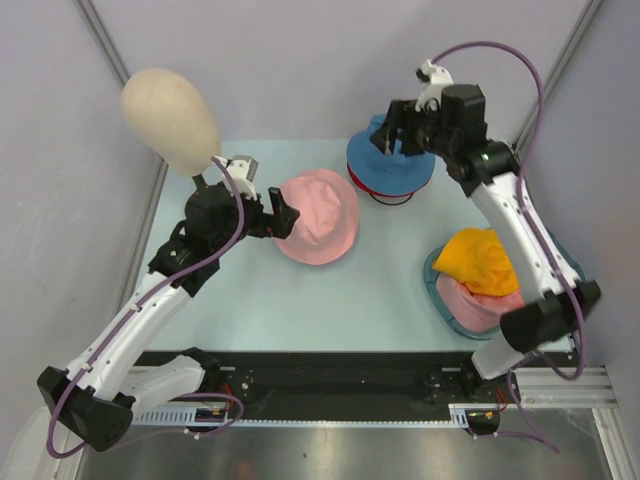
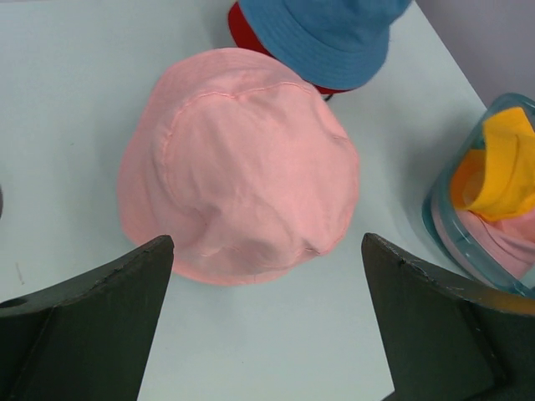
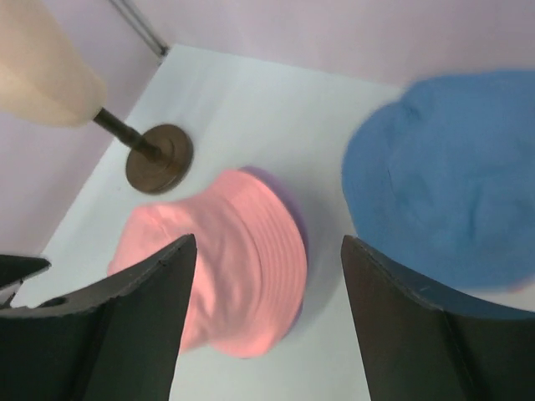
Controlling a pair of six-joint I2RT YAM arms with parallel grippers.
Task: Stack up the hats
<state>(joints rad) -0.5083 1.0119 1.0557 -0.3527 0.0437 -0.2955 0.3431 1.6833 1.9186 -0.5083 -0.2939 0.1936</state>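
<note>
1. Left claw: I see its jaws spread wide and holding nothing. In the left wrist view one finger stands to each side of the pink hat, with neither touching it.
2. Right claw: its jaws are also spread and empty, and it hangs over the blue hat.
3. Hats, counted:
   - one blue hat, sitting on one red hat at the far side of the table;
   - one pink hat at the centre, with a lilac edge showing beneath it;
   - one orange hat on a second pink one in the teal tray, at the right.
4. Mannequin head: there is one, bare, at the far left.
5. Position: the centre pink hat lies just ahead of the left claw. The blue-on-red pair lies directly under the right claw. The tray is well apart from both claws.
</note>
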